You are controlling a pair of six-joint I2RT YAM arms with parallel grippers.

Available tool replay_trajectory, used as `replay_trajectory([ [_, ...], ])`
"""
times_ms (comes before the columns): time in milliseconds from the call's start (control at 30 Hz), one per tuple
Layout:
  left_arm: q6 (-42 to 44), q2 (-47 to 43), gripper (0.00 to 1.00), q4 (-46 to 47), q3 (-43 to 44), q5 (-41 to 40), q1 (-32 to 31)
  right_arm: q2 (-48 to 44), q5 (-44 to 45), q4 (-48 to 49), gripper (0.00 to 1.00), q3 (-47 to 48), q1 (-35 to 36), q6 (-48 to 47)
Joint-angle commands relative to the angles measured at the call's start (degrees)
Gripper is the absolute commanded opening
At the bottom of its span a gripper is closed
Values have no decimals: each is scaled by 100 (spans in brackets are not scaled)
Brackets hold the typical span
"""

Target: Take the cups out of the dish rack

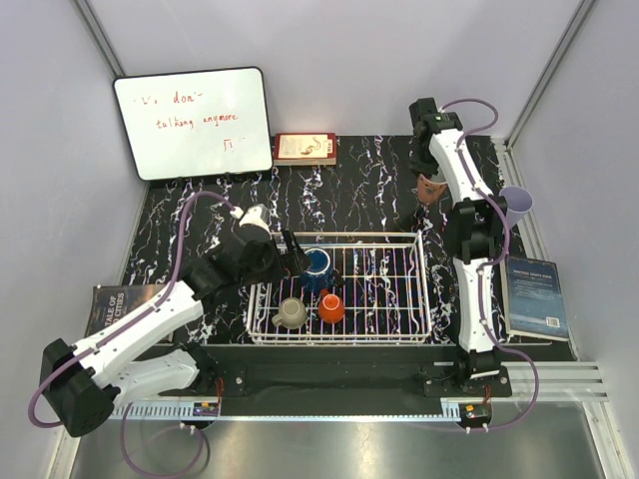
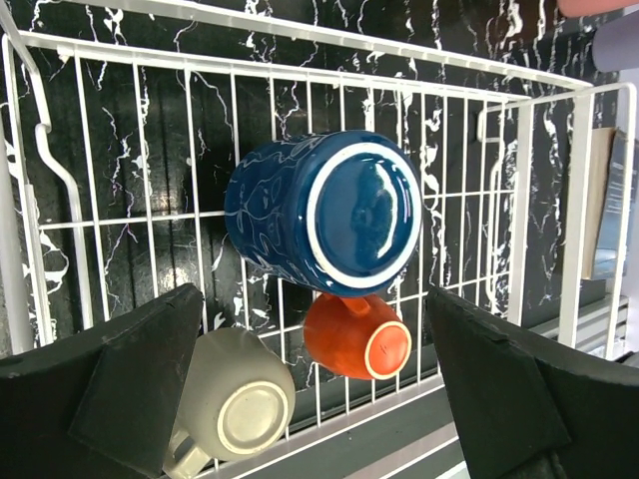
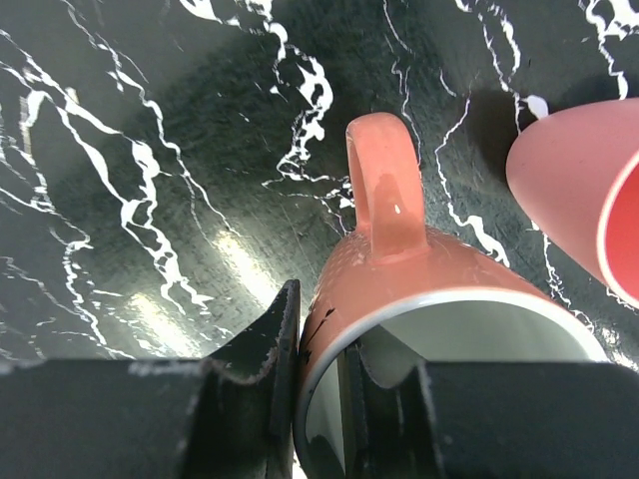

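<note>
Hovering over the dish rack [image 1: 423, 289], the left gripper [image 1: 297, 251] spreads its jaws wide just beside the dark blue mug [image 2: 329, 212], which stands toward the rack's 10 o'clock. The left wrist view shows the bases of the beige mug [image 2: 235, 399] at 7 o'clock and the orange cup [image 2: 354, 339] at 6 o'clock. Toward the table's 2 o'clock, the right gripper [image 3: 321, 399] pinches the brown mug [image 3: 399, 269] by its rim. Its wrist view adds the lavender tumbler [image 3: 574, 190] at 2 o'clock, and the top view shows it [image 1: 516, 203] at 3 o'clock.

Glossy dark blue mug [image 2: 319, 210], white wire dish rack [image 2: 571, 220]
</note>
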Motion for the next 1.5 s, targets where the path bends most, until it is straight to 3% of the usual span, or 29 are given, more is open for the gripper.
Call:
replay_trajectory([
  [0,101,82,98,46,217,50,14,-53,64,59,0,23,48,-47],
  [433,48,117,98,54,85,50,14,-106,-173,692,0,-1075,-40,-179],
  [1200,-22,495,98,204,120,147,14,-273,-77,1079,0,-1366,-347,-381],
  [1467,-14,513,98,248,68,173,14,-615,257,1457,0,-1858,-347,-372],
])
